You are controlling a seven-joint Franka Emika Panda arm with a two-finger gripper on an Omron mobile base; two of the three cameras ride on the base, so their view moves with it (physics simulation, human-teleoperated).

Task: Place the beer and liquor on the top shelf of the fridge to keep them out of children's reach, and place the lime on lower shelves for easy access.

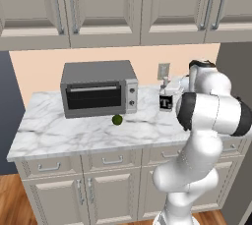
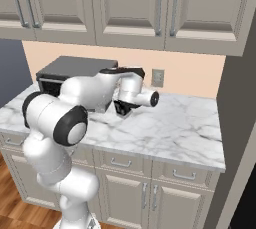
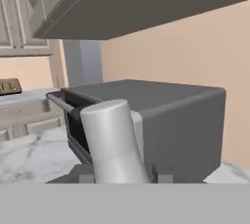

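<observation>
The liquor (image 1: 166,101), a squat white bottle with a black label, stands on the marble counter (image 1: 64,131) right of the toaster oven. My gripper (image 1: 166,87) is at its neck, reaching in from the right. In the hand view the pale neck of the liquor (image 3: 112,140) rises between my two fingertips, and the gripper (image 3: 125,175) is shut on it. In the right base view the gripper (image 2: 121,107) sits low over the counter beside the oven. The lime (image 1: 117,119), small and dark green, lies on the counter in front of the oven. The beer, the fridge and its top shelf are out of view.
A silver toaster oven (image 1: 98,89) stands at the back of the counter, close left of the bottle. Wall cabinets (image 1: 108,8) hang overhead. A tall dark grey panel (image 2: 240,123) bounds the counter's right end. Bare marble (image 2: 180,123) stretches right of the gripper.
</observation>
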